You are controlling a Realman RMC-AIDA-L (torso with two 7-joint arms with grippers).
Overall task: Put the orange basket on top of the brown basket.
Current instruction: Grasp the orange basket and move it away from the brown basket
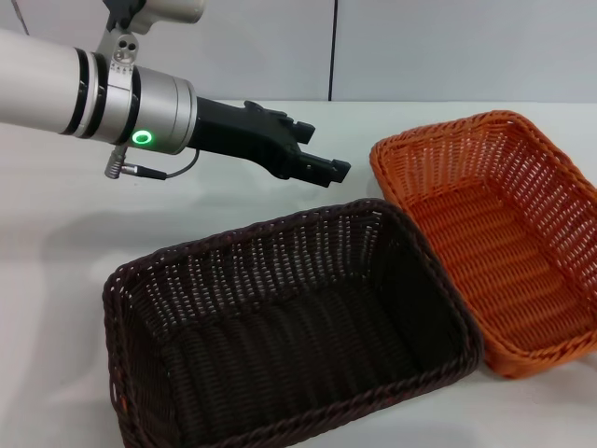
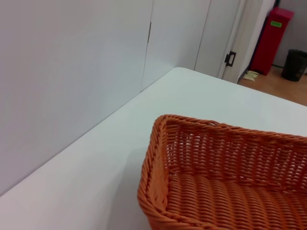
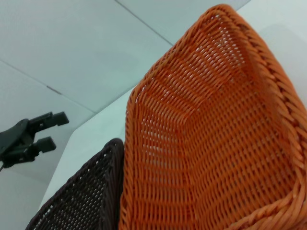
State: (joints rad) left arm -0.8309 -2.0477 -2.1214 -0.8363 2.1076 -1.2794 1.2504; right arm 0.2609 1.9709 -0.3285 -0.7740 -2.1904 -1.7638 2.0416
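Head view: the brown basket (image 1: 289,327) sits on the white desk (image 1: 56,243) at its near edge. The orange basket (image 1: 499,233) stands just beside it toward the right edge; the two rims appear to meet at the brown basket's right side. The left gripper (image 1: 317,166) hangs above the desk beyond the brown basket, fingers parted and holding nothing. The right gripper does not appear here.

Left wrist view: one corner of the orange basket (image 2: 225,182) rests on the desk (image 2: 96,163) near the far edge along the wall.

Right wrist view: the orange basket (image 3: 206,139) fills the picture, with the brown basket (image 3: 81,201) touching its side. The left gripper (image 3: 41,132) shows farther off, fingers apart.
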